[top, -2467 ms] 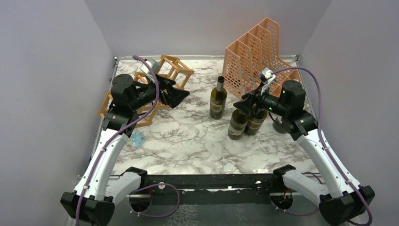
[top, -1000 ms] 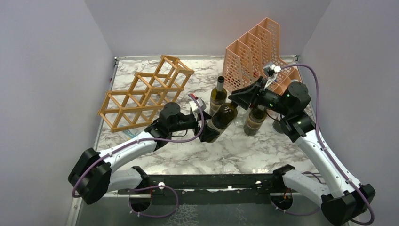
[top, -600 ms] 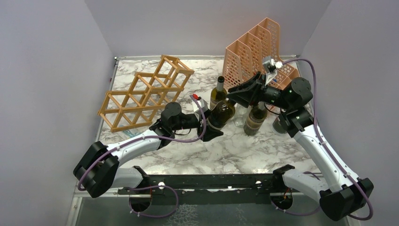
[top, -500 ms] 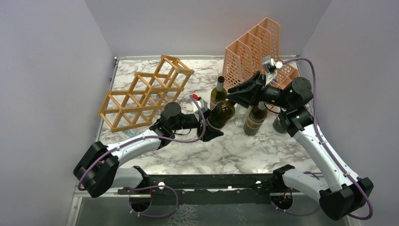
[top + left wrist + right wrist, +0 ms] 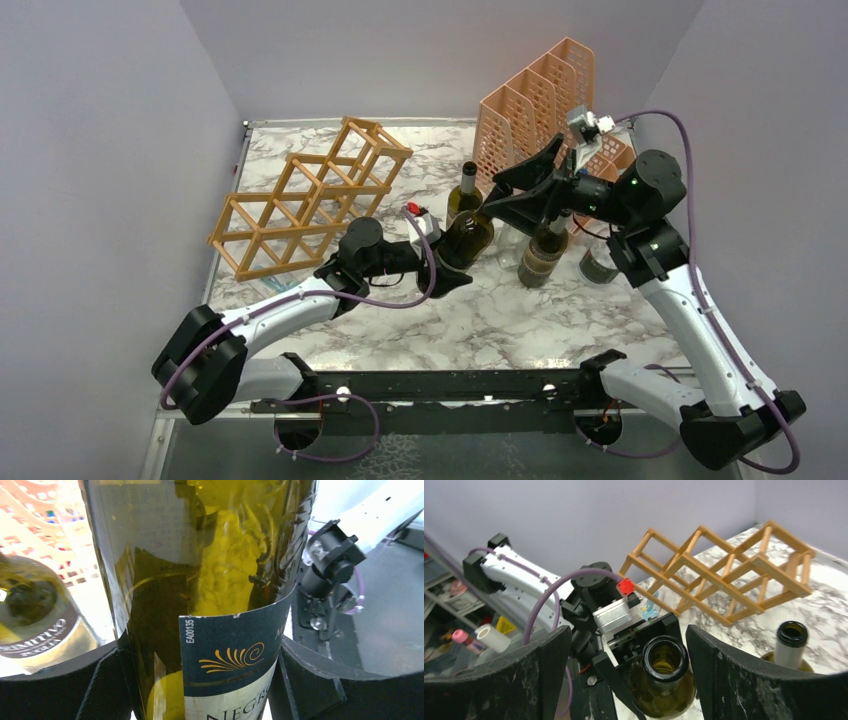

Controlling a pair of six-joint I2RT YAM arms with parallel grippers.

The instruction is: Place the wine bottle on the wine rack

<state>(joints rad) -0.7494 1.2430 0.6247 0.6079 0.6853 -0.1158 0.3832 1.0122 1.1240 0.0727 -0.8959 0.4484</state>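
Observation:
The wine bottle [image 5: 468, 238], dark green with a navy label, leans slightly at mid-table. My left gripper [image 5: 450, 268] is shut on its lower body; in the left wrist view the bottle [image 5: 200, 580] fills the frame and both black pads [image 5: 55, 690] press its sides. My right gripper [image 5: 512, 195] hovers open over the neck; the bottle's mouth [image 5: 664, 657] sits between its wide-apart fingers [image 5: 549, 670] with gaps on both sides. The wooden wine rack [image 5: 310, 195] lies at the back left, also in the right wrist view [image 5: 724, 570].
Two more bottles stand close by, one behind [image 5: 463, 195] and one to the right [image 5: 545, 250]. A peach mesh file holder [image 5: 540, 110] fills the back right. A clear bottle with a dark label [image 5: 600, 265] sits by the right arm.
My right gripper has let go of the bottle's neck, opened wide and lifted up and right. My left gripper has closed in on the bottle's body.

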